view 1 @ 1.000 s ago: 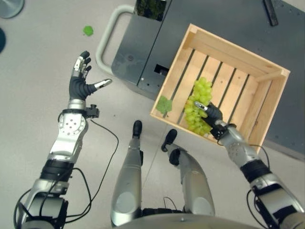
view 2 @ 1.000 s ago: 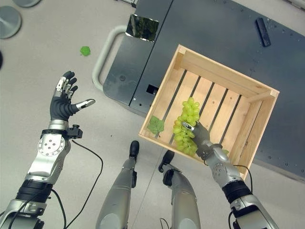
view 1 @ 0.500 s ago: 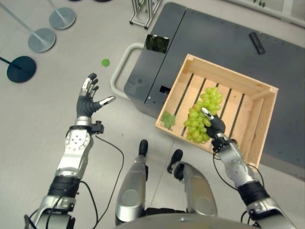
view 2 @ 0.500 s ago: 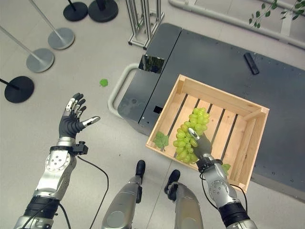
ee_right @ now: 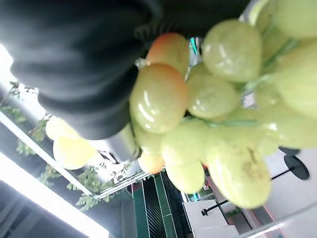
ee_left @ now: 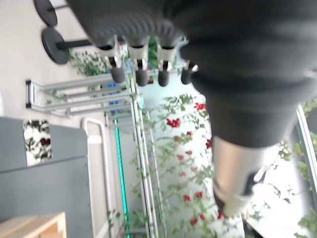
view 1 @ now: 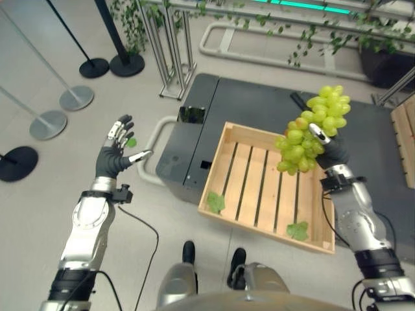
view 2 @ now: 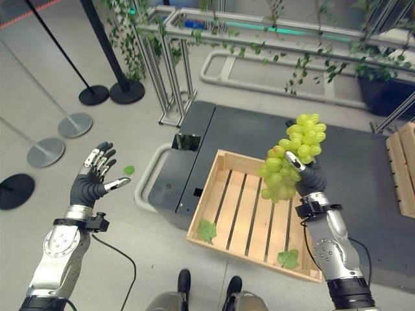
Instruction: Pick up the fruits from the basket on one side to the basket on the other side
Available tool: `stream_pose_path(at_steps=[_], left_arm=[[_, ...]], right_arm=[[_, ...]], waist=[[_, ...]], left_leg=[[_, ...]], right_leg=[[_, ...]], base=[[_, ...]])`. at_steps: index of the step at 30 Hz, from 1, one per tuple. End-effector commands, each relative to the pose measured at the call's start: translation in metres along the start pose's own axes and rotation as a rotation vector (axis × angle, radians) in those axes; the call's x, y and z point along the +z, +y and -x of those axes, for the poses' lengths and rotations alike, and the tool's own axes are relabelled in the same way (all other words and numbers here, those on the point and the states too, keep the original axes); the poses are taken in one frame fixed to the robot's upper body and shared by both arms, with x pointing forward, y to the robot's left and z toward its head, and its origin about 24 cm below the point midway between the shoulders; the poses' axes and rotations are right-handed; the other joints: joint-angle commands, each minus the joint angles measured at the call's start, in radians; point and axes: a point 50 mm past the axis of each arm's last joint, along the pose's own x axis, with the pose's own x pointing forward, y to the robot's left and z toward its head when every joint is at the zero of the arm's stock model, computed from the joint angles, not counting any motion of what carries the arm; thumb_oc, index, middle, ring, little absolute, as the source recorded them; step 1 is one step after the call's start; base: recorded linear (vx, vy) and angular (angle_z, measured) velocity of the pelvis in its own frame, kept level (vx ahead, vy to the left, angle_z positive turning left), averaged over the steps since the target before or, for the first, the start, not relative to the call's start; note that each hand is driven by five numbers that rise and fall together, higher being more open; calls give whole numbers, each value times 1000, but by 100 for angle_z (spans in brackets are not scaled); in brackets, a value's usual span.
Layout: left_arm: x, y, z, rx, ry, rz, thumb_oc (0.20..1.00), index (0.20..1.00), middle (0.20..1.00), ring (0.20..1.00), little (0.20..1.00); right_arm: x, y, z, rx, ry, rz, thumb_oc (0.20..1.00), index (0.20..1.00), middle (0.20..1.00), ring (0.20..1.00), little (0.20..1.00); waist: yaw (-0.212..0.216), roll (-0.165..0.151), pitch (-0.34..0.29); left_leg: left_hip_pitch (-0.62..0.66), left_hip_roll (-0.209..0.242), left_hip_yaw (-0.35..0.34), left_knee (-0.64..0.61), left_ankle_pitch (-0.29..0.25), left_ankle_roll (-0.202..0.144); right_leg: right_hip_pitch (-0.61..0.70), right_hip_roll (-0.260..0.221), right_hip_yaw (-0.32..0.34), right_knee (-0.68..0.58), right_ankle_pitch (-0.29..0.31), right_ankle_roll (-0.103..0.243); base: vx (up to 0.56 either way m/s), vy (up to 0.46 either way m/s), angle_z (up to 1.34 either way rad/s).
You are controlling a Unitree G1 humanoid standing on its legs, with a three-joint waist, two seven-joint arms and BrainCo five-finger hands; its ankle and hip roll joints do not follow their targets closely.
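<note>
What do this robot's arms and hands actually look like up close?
Both arms are jointed silver-grey metal shells with black bands between the segments. The left hand and the right hand each wear a dark ribbed cover over the back and wrist, from which silver fingers with dark tips and a separate thumb extend. A small black block sits at each wrist.

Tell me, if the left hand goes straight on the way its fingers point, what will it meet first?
Probably nothing near: the left hand is open over bare floor, fingers aimed towards the stanchion bases. Depth is unclear.
</note>
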Motion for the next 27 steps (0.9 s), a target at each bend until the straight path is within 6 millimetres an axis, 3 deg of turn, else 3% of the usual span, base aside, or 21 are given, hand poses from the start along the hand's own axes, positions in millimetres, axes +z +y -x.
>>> stream_pose_path(at_steps=[1, 6, 11, 13, 16, 24, 27], left_arm=[[15, -3, 4, -246, 40, 41, 1000, 1000, 1000, 1000, 1000], [27, -11, -2, -403, 89, 91, 1000, 1000, 1000, 1000, 1000], [42, -25, -17, -568, 94, 34, 1000, 1000, 1000, 1000, 1000], [55, -41, -28, -701, 67, 9, 1000, 1000, 1000, 1000, 1000], [54, -58, -39, -788, 64, 7, 1000, 1000, 1000, 1000, 1000], [69, -102, -74, -963, 20, -97, 1000, 1000, 1000, 1000, 1000], [72, -109, -81, -978, 3, -121, 1000, 1000, 1000, 1000, 1000]], right_arm=[[22, 14, -7, 100, -73, 69, 200, 200, 200, 200, 200], [21, 17, -8, 114, -44, 102, 200, 200, 200, 200, 200], [21, 23, -10, 148, -37, 124, 200, 200, 200, 200, 200], [19, 27, -14, 176, -30, 128, 200, 200, 200, 200, 200], [20, 34, -18, 217, -28, 138, 200, 200, 200, 200, 200], [23, 46, -33, 280, -28, 180, 200, 200, 200, 200, 200], [24, 49, -37, 291, -35, 178, 200, 200, 200, 200, 200]], waist=[[-22, -32, -105], [-31, -36, -131], [-37, -42, -157], [-45, -46, -168], [-53, -48, -181], [-69, -48, -199], [-67, -49, -201]], left_leg=[[-15, -21, 35, 16, -43, 14], [13, -21, 46, -4, -45, 16], [35, -20, 50, -23, -42, 14], [43, -21, 52, -30, -42, 13], [52, -21, 56, -36, -42, 13], [66, -27, 59, -45, -43, 15], [69, -29, 63, -47, -44, 16]], right_leg=[[50, -72, 8, -21, -35, 144], [72, -68, 18, -40, -24, 150], [87, -61, 20, -55, -20, 154], [93, -60, 24, -61, -15, 157], [98, -59, 32, -67, -10, 158], [111, -62, 38, -80, -2, 165], [113, -64, 41, -85, 3, 167]], base=[[69, 34, -8], [44, 13, -12], [11, 0, -1], [0, 0, 0], [-7, 9, -9], [-14, 10, -4], [-11, 7, -4]])
